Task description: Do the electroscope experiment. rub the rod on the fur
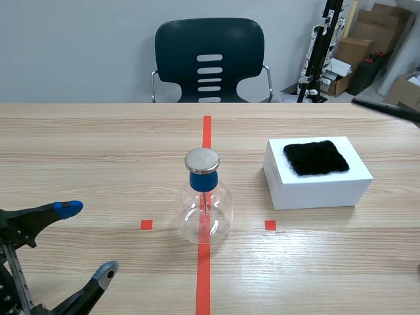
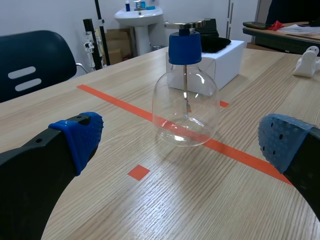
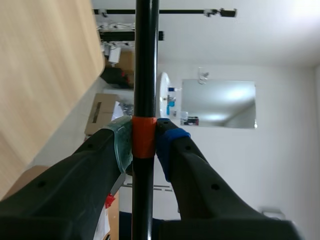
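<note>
The electroscope (image 1: 205, 209), a clear glass flask with a blue stopper and a metal cap, stands on the red tape line at mid table. To its right a black fur patch (image 1: 315, 157) lies on top of a white box (image 1: 318, 191). My left gripper (image 1: 86, 240) is open low at the near left; in the left wrist view the electroscope (image 2: 185, 107) stands ahead of the left gripper (image 2: 181, 140), with the fur (image 2: 216, 43) behind it. My right gripper (image 3: 145, 142) is shut on a black rod (image 3: 146, 60) at its orange band, held off the table. The rod's dark end (image 1: 387, 109) shows at the far right.
A dark chair (image 1: 209, 59) stands behind the table's far edge. Cardboard boxes (image 1: 354, 49) and a black stand (image 1: 321, 52) are at the back right. A small white object (image 2: 306, 62) lies on the table past the white box (image 2: 227, 65).
</note>
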Robot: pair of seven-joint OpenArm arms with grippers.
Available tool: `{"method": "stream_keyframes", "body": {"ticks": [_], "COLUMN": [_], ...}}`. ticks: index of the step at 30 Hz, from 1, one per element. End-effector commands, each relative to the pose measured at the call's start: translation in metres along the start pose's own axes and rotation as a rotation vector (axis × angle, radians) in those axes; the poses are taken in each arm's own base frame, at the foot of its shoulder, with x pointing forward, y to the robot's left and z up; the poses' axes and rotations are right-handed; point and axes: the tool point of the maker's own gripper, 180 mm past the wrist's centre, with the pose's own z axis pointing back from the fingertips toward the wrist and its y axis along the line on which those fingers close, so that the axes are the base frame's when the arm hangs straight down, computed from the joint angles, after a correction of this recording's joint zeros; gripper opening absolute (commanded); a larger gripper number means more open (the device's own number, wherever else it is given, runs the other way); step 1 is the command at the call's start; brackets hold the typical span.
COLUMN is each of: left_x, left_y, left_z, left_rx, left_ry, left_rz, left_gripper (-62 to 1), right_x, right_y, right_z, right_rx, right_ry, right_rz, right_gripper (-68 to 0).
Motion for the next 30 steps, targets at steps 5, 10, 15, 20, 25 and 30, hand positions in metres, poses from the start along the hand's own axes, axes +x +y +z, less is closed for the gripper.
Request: {"method": "stream_keyframes", "body": {"ticks": [5,10,15,20,25,30], "left_x": [0.007,0.007,0.007,0.007,0.007,0.007], "left_y": [0.001,0.001,0.001,0.001,0.001,0.001], "left_z": [-0.002,-0.002,-0.002,-0.002,-0.002,-0.002], "left_rx": [0.003,0.003,0.003,0.003,0.003,0.003], "left_ry": [-0.032,-0.032,-0.032,-0.032,-0.032,-0.032], "left_rz": [0.000,0.000,0.000,0.000,0.000,0.000], "left_gripper": [1.4,1.4,1.4,1.4,1.4,1.4], "right_x": [-0.017,-0.026,-0.022,-0.009,-0.006,-0.014], "right_y": [-0.036,-0.060,-0.076,-0.070,-0.054,-0.035], "right_z": [-0.033,-0.060,-0.090,-0.116,-0.136,-0.147], "right_rx": [-0.109,-0.146,-0.130,-0.083,-0.022,0.043], "right_ry": [-0.004,-0.014,-0.062,-0.148,-0.206,-0.237], "right_rz": [0.064,0.132,0.180,0.264,0.344,0.403], "right_gripper": [-66.9,-67.1,-67.1,-67.1,-67.1,-67.1]}}
